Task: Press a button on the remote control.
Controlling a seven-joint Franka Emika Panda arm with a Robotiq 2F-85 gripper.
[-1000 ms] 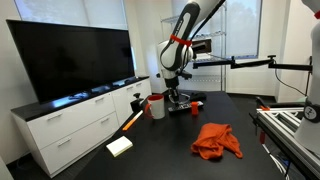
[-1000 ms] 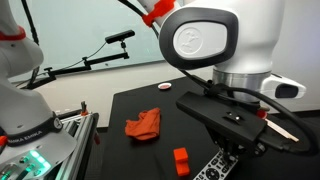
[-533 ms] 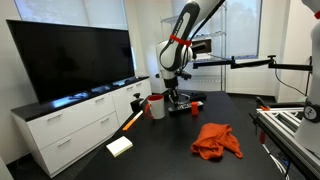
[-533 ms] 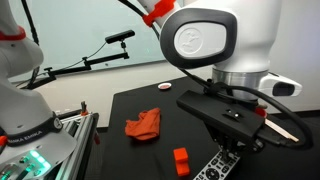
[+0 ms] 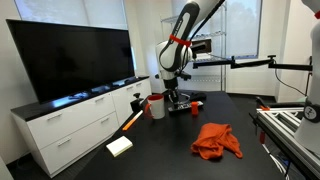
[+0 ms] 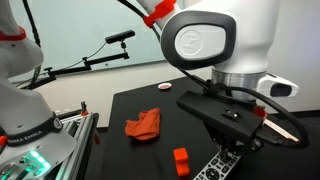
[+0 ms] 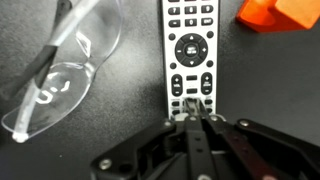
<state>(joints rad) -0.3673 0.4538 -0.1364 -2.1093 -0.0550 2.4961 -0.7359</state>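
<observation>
In the wrist view the remote control (image 7: 188, 45) lies lengthwise on the black table, a pale slab with black buttons. My gripper (image 7: 192, 108) is shut, and its joined fingertips rest on the remote's lower button rows. In an exterior view the gripper (image 6: 231, 150) points straight down onto the remote (image 6: 212, 169) near the table's front edge. In an exterior view the gripper (image 5: 178, 99) is low over the table beside a white cup; the remote is not clear there.
Clear safety glasses (image 7: 60, 70) lie left of the remote. A small red block (image 7: 275, 12) (image 6: 181, 160) sits close by. An orange cloth (image 5: 217, 140) (image 6: 143, 125) lies mid-table. A white pad (image 5: 120, 146) is at the table's edge. A white cup (image 5: 157, 106) and a large TV (image 5: 70, 60) stand nearby.
</observation>
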